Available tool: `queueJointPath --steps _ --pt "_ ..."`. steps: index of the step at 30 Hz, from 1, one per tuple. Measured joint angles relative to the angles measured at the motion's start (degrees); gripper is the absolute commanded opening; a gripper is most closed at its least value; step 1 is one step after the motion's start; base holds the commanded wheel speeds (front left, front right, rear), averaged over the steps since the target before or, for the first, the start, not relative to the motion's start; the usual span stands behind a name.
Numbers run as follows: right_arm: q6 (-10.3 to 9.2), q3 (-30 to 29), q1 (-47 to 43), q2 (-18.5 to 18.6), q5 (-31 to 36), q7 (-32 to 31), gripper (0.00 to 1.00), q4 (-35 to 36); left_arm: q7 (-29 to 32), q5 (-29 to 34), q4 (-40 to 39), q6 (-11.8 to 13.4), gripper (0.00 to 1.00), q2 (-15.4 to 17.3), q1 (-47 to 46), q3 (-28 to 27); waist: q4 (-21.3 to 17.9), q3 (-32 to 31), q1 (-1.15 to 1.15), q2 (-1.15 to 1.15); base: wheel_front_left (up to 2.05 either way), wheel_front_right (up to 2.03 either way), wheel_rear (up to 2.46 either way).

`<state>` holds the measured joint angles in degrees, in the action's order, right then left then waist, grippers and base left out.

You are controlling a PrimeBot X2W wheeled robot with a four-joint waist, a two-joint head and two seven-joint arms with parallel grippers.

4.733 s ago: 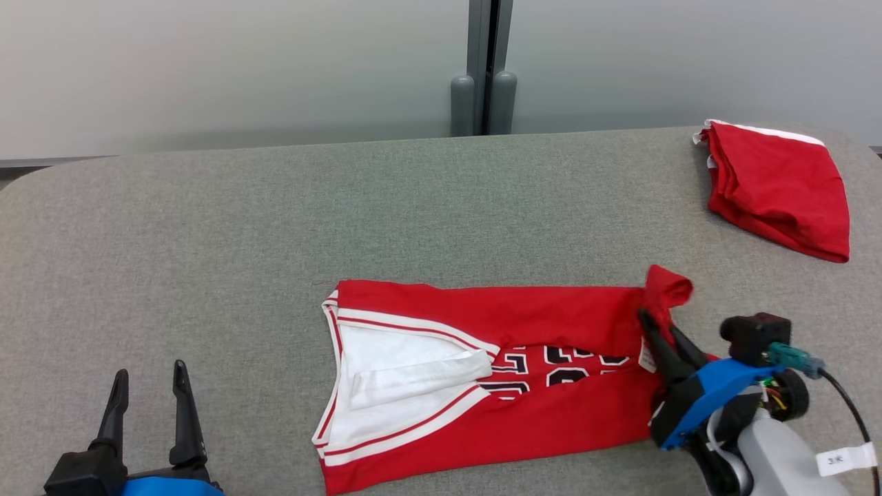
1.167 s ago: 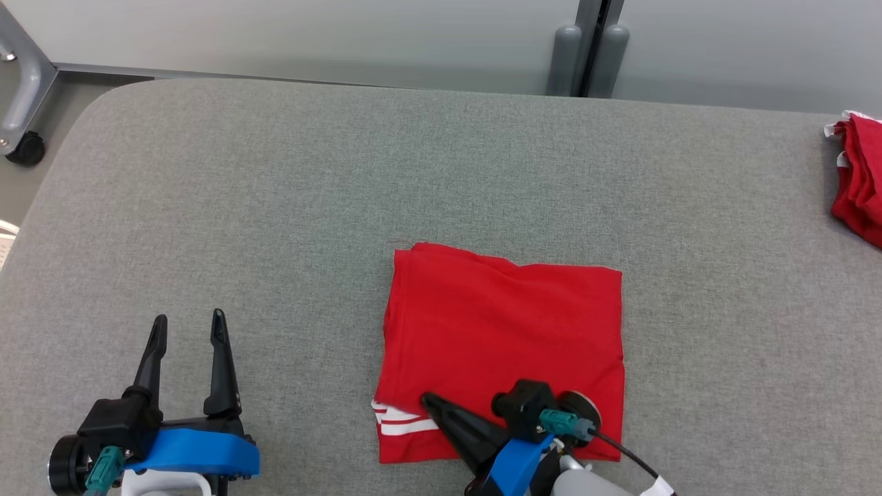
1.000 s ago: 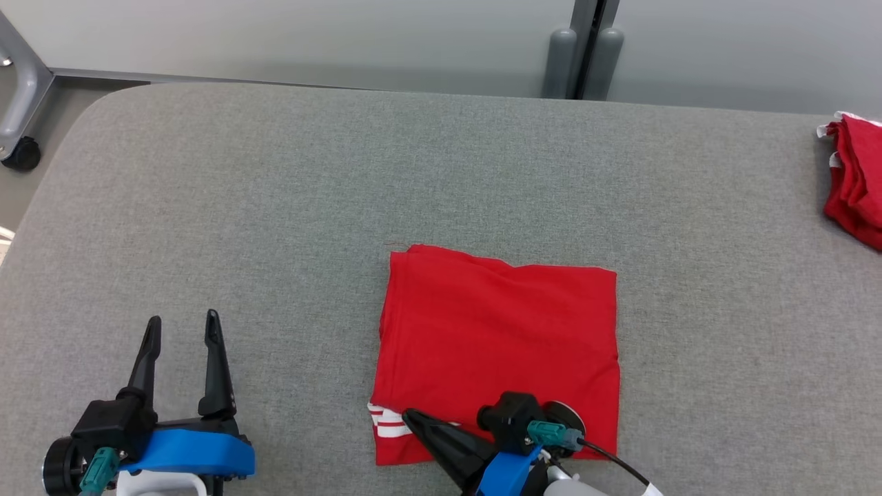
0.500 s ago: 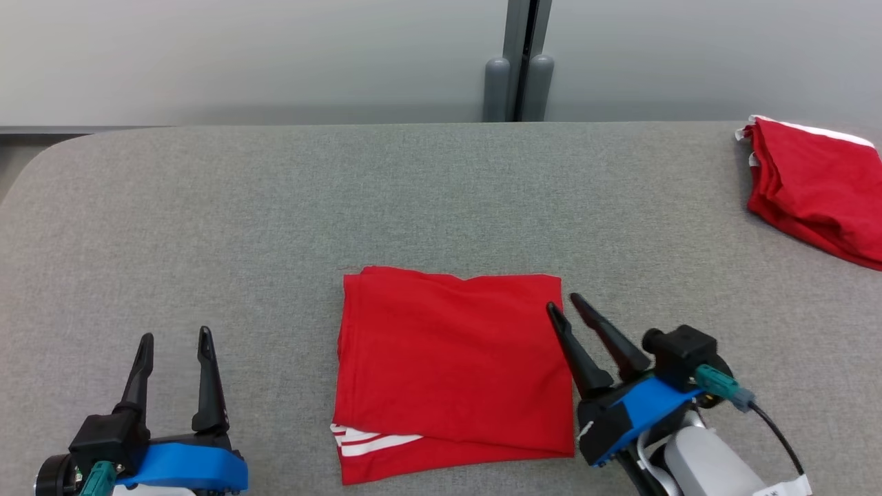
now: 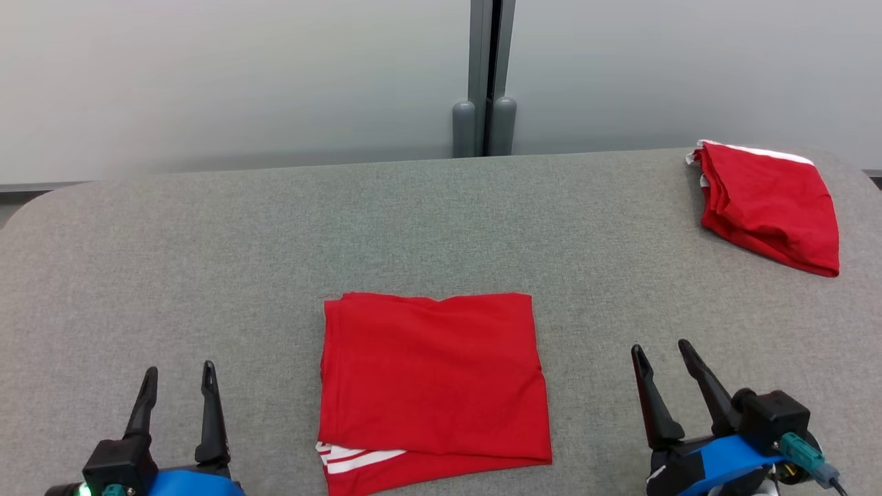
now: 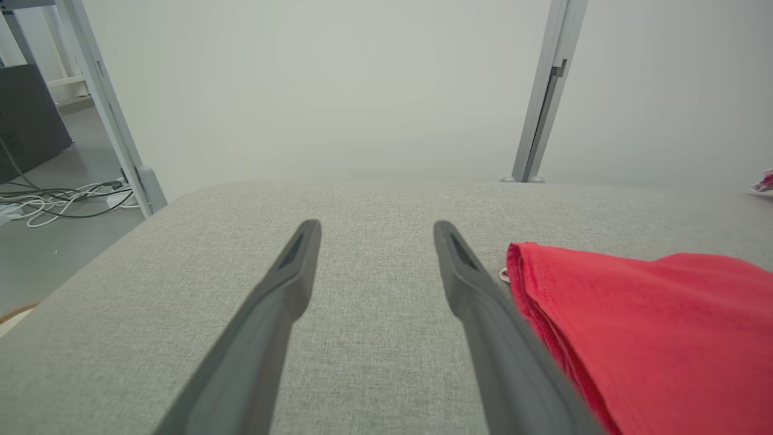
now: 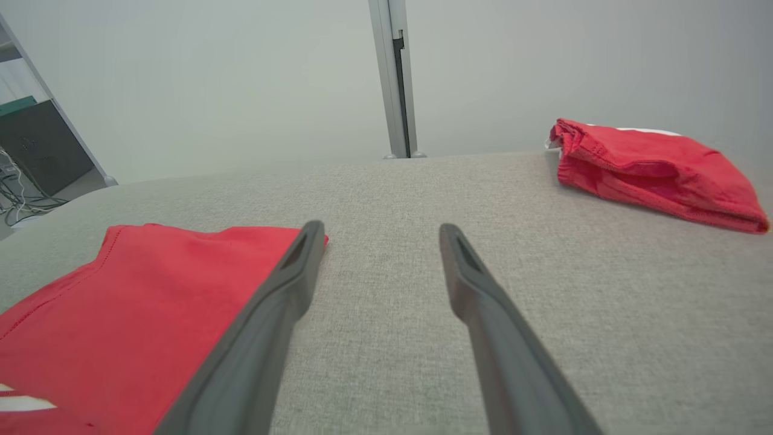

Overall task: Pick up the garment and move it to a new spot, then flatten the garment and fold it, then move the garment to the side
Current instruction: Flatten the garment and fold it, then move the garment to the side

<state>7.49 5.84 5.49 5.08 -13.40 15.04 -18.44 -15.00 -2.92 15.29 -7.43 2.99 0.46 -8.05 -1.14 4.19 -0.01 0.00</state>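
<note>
The garment [image 5: 431, 382] is a red jersey folded into a flat square near the table's front middle, a white-striped edge poking out at its lower left. It appears again as the garment [image 6: 652, 314] at the right of the left wrist view and the garment [image 7: 127, 302] at the left of the right wrist view. My left gripper [image 5: 178, 375] rests open at the lower left, well clear of the cloth, and its fingers [image 6: 284, 290] hold nothing. My right gripper [image 5: 661, 351] stands open at the lower right, apart from the jersey's right edge, nothing between its fingers [image 7: 477, 290].
A second folded red garment [image 5: 765, 203] lies at the table's far right corner, seen too as the red garment [image 7: 652, 172]. The grey padded table [image 5: 275, 227] runs wide around the jersey. A metal post [image 5: 484, 76] stands behind the far edge.
My right gripper let go of the jersey's right edge, opened and drew back to the lower right. The head camera swung right and tilted, shifting the whole picture. The left gripper stayed open.
</note>
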Motion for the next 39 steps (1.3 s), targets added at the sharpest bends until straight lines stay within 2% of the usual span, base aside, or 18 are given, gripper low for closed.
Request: queueJointPath --steps 8,17,39 --pt "0.00 -1.5 -3.8 -1.2 2.5 0.0 1.00 1.0 0.0 1.8 1.1 0.1 1.00 0.0 2.0 0.8 0.3 -2.2 0.00 0.00 0.00 0.00 0.00" --pt "0.00 -2.1 -5.4 -1.9 4.9 0.0 1.00 0.9 0.0 3.5 0.8 1.5 1.00 0.9 3.8 1.6 1.6 -3.7 0.00 0.00 0.00 0.00 0.00" --pt "0.00 -2.5 -5.4 -2.1 5.8 0.0 1.00 -0.9 0.0 2.3 0.2 2.6 1.00 1.5 3.9 2.3 2.1 -3.7 0.01 0.00 0.00 0.00 0.00"
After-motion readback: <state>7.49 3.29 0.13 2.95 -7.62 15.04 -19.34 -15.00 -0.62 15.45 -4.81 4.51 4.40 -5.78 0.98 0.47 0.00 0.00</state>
